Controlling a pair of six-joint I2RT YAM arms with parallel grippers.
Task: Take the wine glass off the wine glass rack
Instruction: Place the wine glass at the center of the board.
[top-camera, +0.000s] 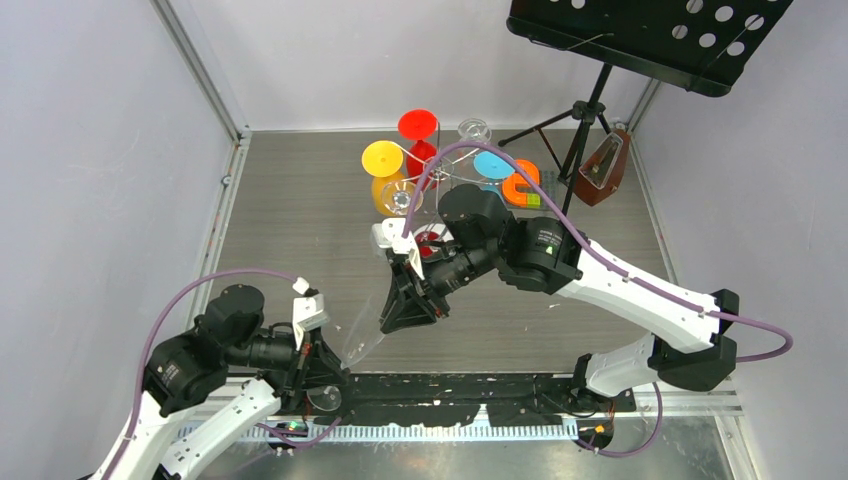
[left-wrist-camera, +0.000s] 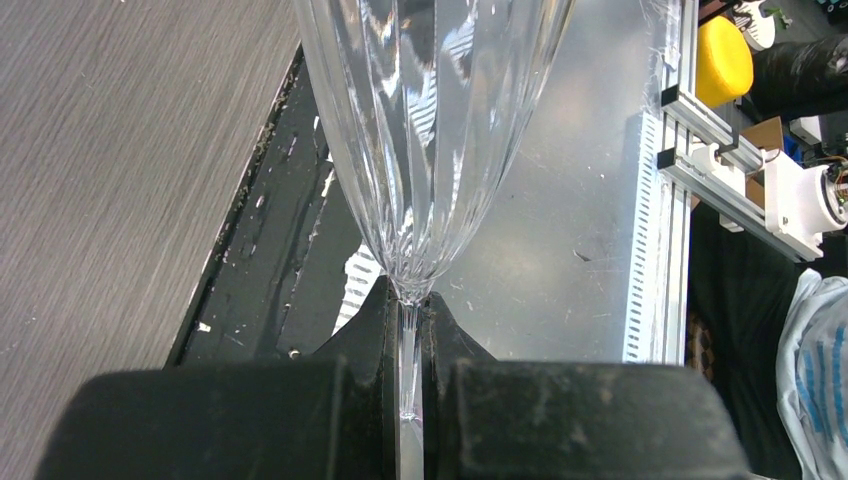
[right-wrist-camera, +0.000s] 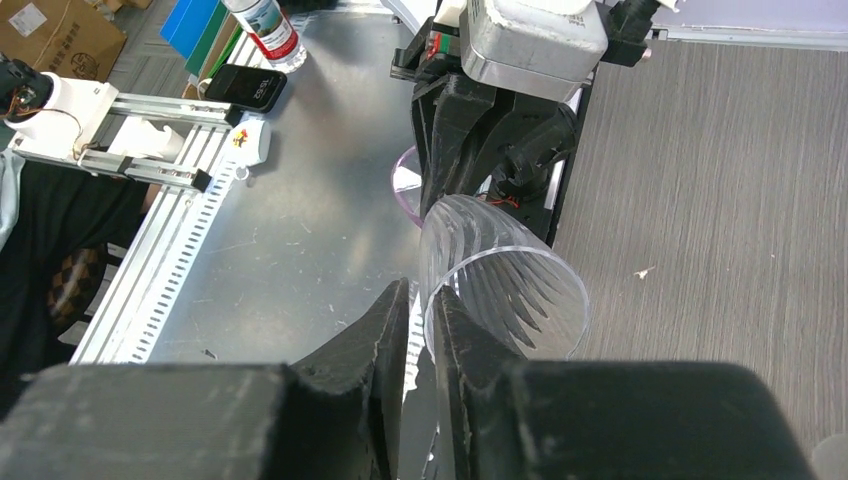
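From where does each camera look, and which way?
Top external: above and behind, looking down on table and wine glass rack; both arms show.
Left wrist: along the left gripper, clamping the wine glass stem.
Right wrist: past the right gripper, straddling the glass rim, toward the left gripper.
Shared: wrist views both show the glass.

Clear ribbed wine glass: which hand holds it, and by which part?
The left hand grips the clear ribbed wine glass by its stem; the right hand straddles the bowl's rim wall.

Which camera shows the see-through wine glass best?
The left wrist view: the clear wine glass fills it, stem pinched in the left end effector. The right wrist view shows only its rim, bowl and part of its foot; the top view shows a faint glint.
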